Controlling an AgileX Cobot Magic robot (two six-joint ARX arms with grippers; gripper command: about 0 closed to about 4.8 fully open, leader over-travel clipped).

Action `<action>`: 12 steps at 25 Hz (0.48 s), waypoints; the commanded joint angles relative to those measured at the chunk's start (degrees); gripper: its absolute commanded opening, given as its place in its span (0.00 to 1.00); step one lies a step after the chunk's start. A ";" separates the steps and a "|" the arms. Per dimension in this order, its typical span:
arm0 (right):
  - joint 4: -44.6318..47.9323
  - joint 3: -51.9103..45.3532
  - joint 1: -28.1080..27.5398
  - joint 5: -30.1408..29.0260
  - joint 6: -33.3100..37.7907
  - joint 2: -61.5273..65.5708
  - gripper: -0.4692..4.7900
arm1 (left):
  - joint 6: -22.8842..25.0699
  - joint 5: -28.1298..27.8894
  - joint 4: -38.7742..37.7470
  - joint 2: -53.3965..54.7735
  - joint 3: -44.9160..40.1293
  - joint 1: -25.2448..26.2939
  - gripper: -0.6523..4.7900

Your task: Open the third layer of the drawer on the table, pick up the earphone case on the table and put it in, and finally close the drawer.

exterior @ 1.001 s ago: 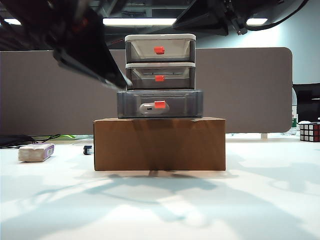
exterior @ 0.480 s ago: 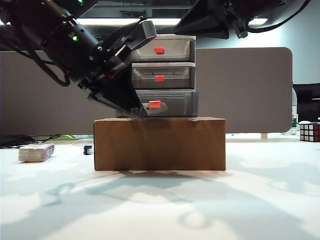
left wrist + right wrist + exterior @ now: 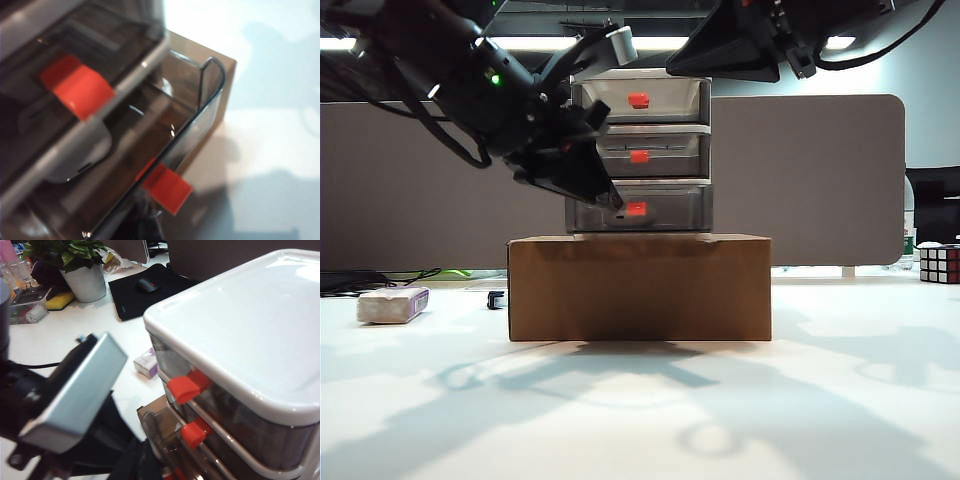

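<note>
Over the last second the left arm has swung in front of the small three-tier plastic drawer unit (image 3: 640,150), and the lowest smoky grey drawer (image 3: 640,208), which stuck far out of the white frame, now sits only partly pushed in. The left gripper (image 3: 610,200) is pressed shut at that drawer's front, just beside its red tab handle (image 3: 636,209); it holds nothing that can be seen. In the left wrist view the drawer (image 3: 165,150) still shows a gap, with the tab (image 3: 167,186) right at the blurred dark fingertips. A pale rounded shape inside, under the middle drawer, may be the white oblong earphone case (image 3: 82,157), but blur leaves this unsure. The right gripper (image 3: 720,50) hangs well above and beside the unit's top; its jaws are out of sight, so its width cannot be told. The unit stands on a brown cardboard box (image 3: 638,288) on the plain white table (image 3: 640,410).
</note>
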 commanded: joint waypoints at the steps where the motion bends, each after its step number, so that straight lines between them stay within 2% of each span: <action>1: 0.61 0.35 0.02 0.09 -0.66 -0.22 0.08 | 0.22 -1.03 6.62 1.62 0.04 0.13 0.11; 3: 0.57 0.35 0.00 0.09 -0.90 -0.22 0.08 | 0.22 -1.42 9.33 2.69 0.04 0.13 0.11; 5: 0.17 0.35 0.00 0.15 -1.73 -0.22 0.08 | 0.20 -4.20 11.98 3.91 0.07 0.13 0.11; 12: -3.78 0.35 0.00 2.91 -4.57 -1.18 0.08 | 0.22 -4.33 11.39 3.72 -0.13 0.13 0.11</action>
